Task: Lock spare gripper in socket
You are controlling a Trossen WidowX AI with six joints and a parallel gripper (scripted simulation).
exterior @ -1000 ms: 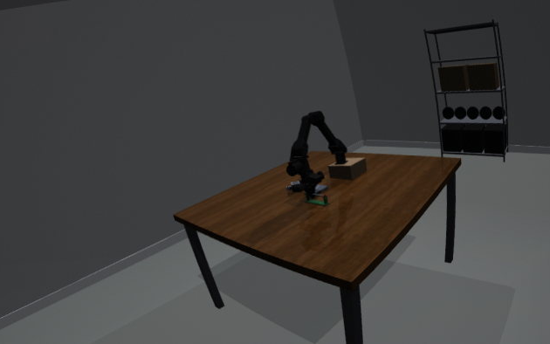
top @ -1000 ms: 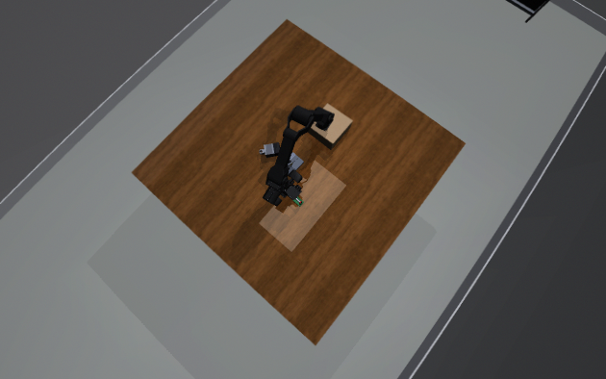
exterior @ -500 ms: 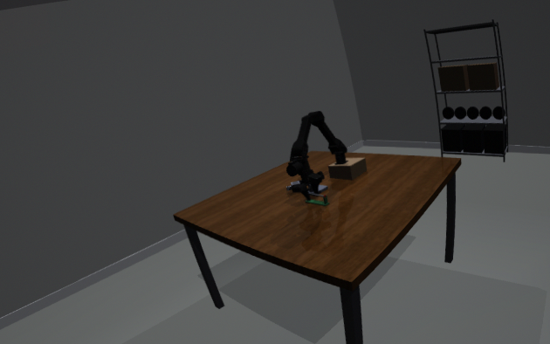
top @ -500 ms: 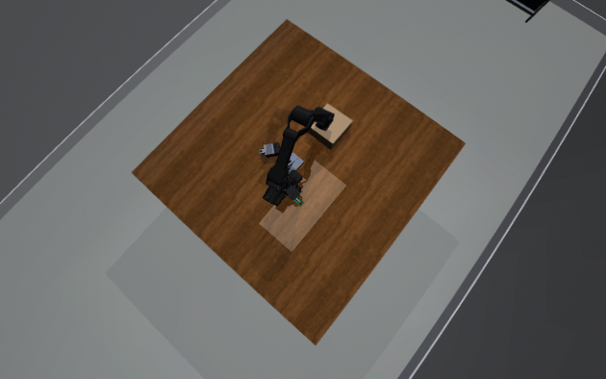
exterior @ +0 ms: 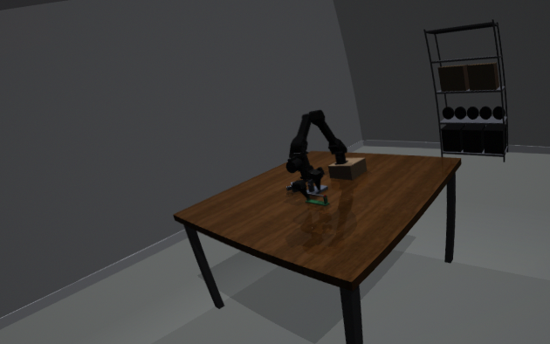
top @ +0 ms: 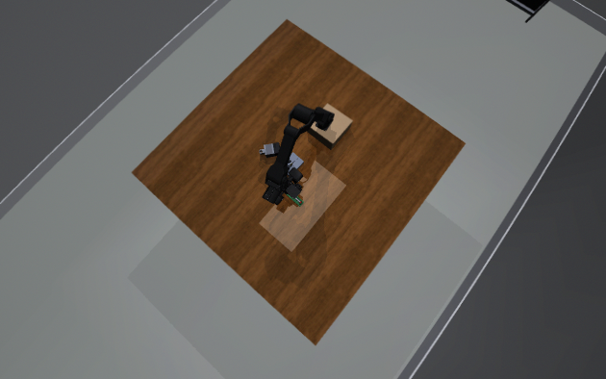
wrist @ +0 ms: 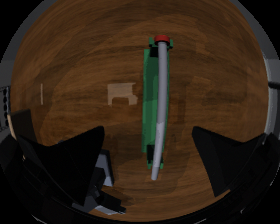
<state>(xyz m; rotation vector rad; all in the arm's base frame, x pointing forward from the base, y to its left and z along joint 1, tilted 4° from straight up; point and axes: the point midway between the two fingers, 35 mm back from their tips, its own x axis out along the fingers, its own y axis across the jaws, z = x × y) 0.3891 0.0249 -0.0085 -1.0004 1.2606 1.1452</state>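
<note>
The lock pin (wrist: 162, 90) is a grey rod with a red head (wrist: 161, 38). It lies along a green holder (exterior: 317, 202) (wrist: 150, 110), resting on its two dark end supports. My gripper (wrist: 151, 131) is wide open in the wrist view, its black fingers on either side of the pin's tail half, with nothing held. The mount's blue-grey base plate (top: 295, 162) (exterior: 322, 189) is partly hidden by the arm. A grey and black piece (top: 269, 149), seemingly the spare gripper, lies beside it. Whether anything sits in the socket is not clear.
The arm stands on a light wooden block (top: 340, 120) (exterior: 347, 168) on the brown table (top: 375, 144) (exterior: 249, 218). A pale rectangle (top: 324, 185) shows on the table beside the holder. A shelf rack stands beyond the table.
</note>
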